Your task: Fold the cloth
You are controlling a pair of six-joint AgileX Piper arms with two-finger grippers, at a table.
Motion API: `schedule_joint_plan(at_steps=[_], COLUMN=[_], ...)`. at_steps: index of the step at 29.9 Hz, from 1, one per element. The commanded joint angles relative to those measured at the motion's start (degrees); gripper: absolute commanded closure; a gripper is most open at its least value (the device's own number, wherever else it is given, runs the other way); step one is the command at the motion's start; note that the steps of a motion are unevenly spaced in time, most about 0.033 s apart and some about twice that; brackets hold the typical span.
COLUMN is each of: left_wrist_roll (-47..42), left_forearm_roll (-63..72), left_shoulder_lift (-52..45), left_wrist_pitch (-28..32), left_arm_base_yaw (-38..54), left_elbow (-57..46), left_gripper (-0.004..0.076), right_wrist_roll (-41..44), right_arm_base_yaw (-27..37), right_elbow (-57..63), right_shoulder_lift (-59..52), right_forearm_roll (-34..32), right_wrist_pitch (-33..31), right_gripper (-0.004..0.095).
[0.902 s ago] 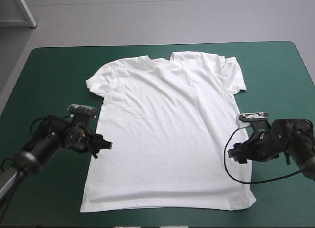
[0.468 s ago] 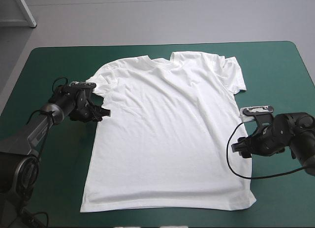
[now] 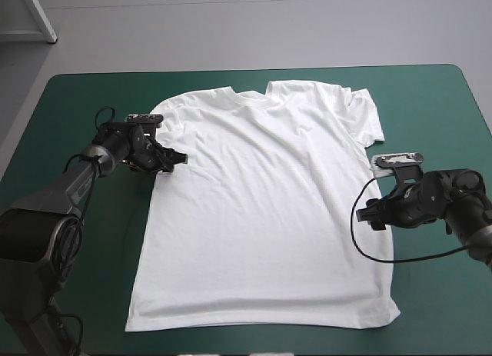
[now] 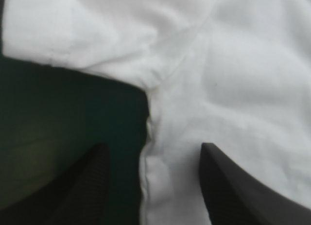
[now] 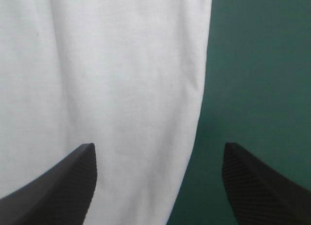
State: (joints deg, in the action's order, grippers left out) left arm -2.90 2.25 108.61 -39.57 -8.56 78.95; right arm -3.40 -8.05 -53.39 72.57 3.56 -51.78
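T-shirt [image 3: 261,210]: lay spread flat on the teal-green cover [image 3: 77,102], hem toward the near edge, collar toward the far edge
Right gripper [image 5: 159,147]: fingers stood well apart, astride the shirt's right side edge about mid-body, one finger over cloth and one over bare cover
Left gripper [image 4: 154,147]: fingers likewise apart, farther up the table at the left armpit, where the sleeve met the body seam
Risk, near side: the right fingers might have pinched only the top layer at the edge, so the lower layer would lag and the fold would open
Risk, mid table: the two grippers sat at unlike heights along the shirt, so lifting together could have skewed the fold line
Risk, far side: a grab at the armpit could have bunched sleeve and body into one lump
Hard to tell, near: whether either gripper touched the cloth or hovered just above it
Hidden, mid table: much of the left sleeve, behind the left gripper in the high view
Unclear, far: the rumpled cloth at the right shoulder beside the collar, its layers not readable
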Motion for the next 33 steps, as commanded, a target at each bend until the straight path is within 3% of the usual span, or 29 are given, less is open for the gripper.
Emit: schedule_joint_plan(at_steps=[1,4,11,29,31,33], left_wrist_roll=[-0.1,-0.1,0.1,0.1,-0.1,-0.1], left_forearm_roll=[1.0,1.3,0.9,0.9,0.9,0.9], left_shoulder_lift=[-1.0,-0.9,-1.0,-1.0,-1.0,-1.0], left_wrist_pitch=[-0.9,-2.0,-4.8,-3.5,-3.5,-3.5], left_arm_base_yaw=[0.0,0.0,0.0,0.0,0.0,0.0], left_elbow=[1.5,1.5,1.5,1.5,1.5,1.5], left_gripper=[0.0314,0.0346,0.0731,0.0727,0.0727,0.0731], right_wrist_roll=[0.0,0.0,-2.2,-6.3,-6.7,-6.7], right_arm_base_yaw=[0.5,1.4,5.4,5.7,5.6,5.5], right_elbow=[-4.0,-8.1,-21.2,-35.5,-35.5,-35.5], right_shoulder_lift=[2.1,6.1,18.3,39.7,40.2,40.3], right_forearm_roll=[-0.5,-1.6,1.1,6.2,7.4,8.3], right_wrist_pitch=[4.8,6.4,6.9,7.7,7.3,6.5], right_gripper=[0.0225,0.0225,0.0225,0.0242,0.03,0.045])
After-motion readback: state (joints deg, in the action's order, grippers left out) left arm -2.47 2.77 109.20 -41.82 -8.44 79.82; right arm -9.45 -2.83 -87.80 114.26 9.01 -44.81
